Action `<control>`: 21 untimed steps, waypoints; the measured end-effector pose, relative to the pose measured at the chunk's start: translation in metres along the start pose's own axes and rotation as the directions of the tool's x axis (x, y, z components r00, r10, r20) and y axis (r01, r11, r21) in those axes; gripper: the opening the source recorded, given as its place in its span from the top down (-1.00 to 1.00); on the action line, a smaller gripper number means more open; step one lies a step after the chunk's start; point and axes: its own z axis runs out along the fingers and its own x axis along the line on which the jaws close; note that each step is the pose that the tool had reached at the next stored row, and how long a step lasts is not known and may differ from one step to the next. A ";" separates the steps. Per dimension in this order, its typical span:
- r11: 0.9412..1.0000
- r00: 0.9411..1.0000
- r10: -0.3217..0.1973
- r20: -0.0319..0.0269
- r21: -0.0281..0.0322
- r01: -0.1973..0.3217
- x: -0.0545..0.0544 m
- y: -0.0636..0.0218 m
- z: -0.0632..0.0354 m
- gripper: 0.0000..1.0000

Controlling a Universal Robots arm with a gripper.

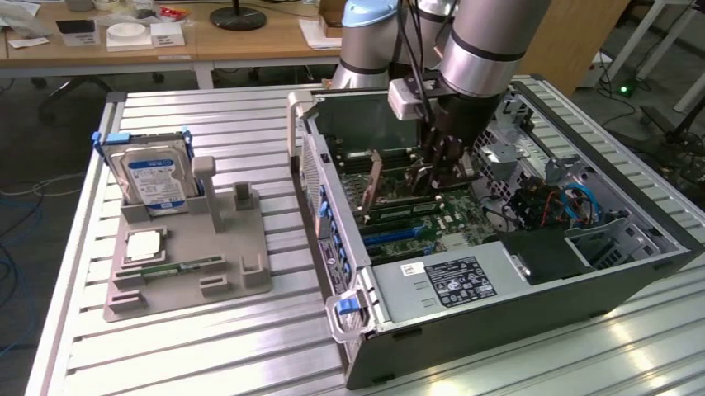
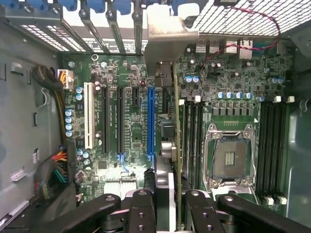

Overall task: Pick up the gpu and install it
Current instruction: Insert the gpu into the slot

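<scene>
The gpu [image 2: 174,126], a thin green circuit-board card with a silver metal end bracket, stands on edge inside the open black tower case [image 1: 529,272]. The black-fingered gripper [image 2: 167,204] is clamped on its upper edge, so I read the pick-up as done and the install as the step in hand.

In the wrist view the card sits just beside the long blue slot [image 2: 150,121] on the green motherboard [image 2: 131,136], on the side toward the empty square processor socket [image 2: 231,158]. I cannot tell whether its lower edge touches the board. My judgement is that seating calls for the card edge square over a slot, the bracket meeting the rear wall, and a straight push.

I count one gpu, one gripper, one blue slot, one white slot [image 2: 88,116] and one socket. On the grey plastic tray [image 1: 187,285] outside there is one silver hard drive with a blue label [image 1: 154,177].
</scene>
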 end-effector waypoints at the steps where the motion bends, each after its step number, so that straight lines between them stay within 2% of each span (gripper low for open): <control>1: 1.000 1.000 0.001 0.000 0.000 -0.001 0.000 0.0006 0.0018 0.43; 4: 1.000 1.000 0.018 -0.003 0.001 -0.018 0.000 0.0031 0.0073 0.43; 11: 1.000 1.000 0.026 -0.003 0.002 -0.026 0.002 0.0118 0.0163 0.43; 21: 1.000 1.000 0.026 -0.003 0.002 -0.026 0.008 0.0163 0.0245 0.43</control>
